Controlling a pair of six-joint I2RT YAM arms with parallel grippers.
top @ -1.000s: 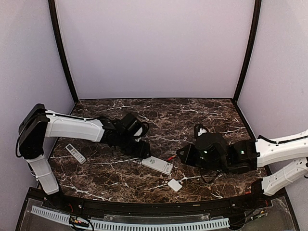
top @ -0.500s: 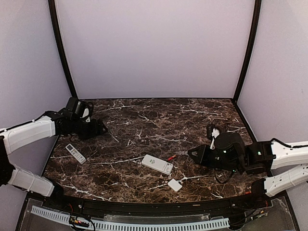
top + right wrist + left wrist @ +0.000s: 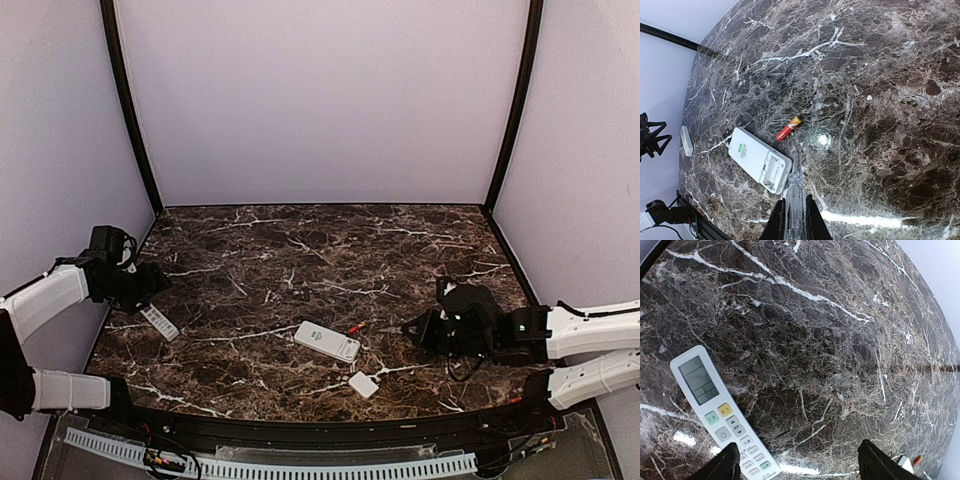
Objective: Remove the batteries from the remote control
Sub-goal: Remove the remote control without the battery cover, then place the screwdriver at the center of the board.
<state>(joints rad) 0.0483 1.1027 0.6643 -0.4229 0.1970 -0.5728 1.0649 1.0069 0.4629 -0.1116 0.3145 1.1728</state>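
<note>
At the table's left edge, top view: left gripper [image 3: 155, 280] hangs over the marble table [image 3: 300, 250], just behind the small remote [image 3: 158, 321].
Table middle, top view: white remote [image 3: 326, 342] lies flat; red battery [image 3: 355, 327] lies loose on the table just beside its right end.
Near edge, top view: cover [image 3: 363, 384], a small white rectangle, lies apart from the white remote.
Right side, top view: right gripper [image 3: 410, 325] sits low, pointing toward the red battery, apart from it.
Left wrist, hand: left gripper [image 3: 801, 460] released, fingers [image 3: 722, 467] spread wide and empty.
Left wrist, below: small remote [image 3: 722, 415] face up, screen and buttons showing; red battery [image 3: 916, 460] far off at lower right.
Right wrist, hand: right gripper [image 3: 797, 160] clenched, fingers closed on a thin clear piece.
Right wrist, ahead: white remote [image 3: 760, 159] back up, battery bay uncovered; red battery [image 3: 789, 128] on the table just beside it, near the fingertips, untouched.
</note>
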